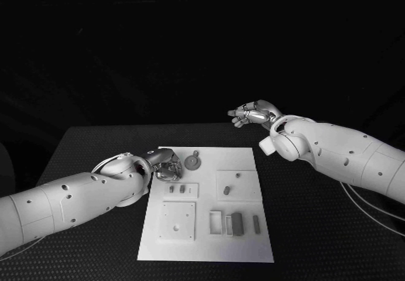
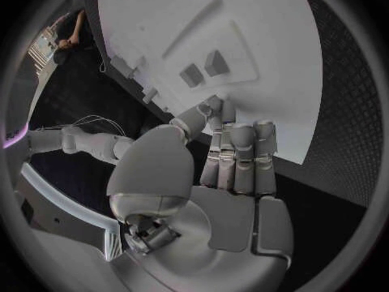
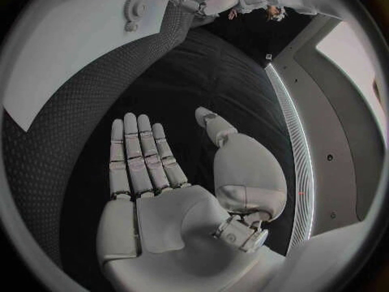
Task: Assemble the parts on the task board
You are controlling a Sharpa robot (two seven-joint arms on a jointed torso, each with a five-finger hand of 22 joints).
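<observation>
The white board (image 1: 206,205) lies flat in the middle of the black surface (image 1: 312,234), with bare surface on every side. A round geared part (image 1: 193,160) rests near its far edge. Shallow recesses hold small parts: two pegs (image 1: 177,189), one oval piece (image 1: 226,189), and upright bars (image 1: 237,223) nearer the robot. The left hand (image 1: 165,164) hovers at the board's far left edge, fingers (image 2: 235,162) bent, side by side, most likely holding something. The right hand (image 1: 251,113) is raised beyond the far right corner, fingers (image 3: 142,152) extended and empty
</observation>
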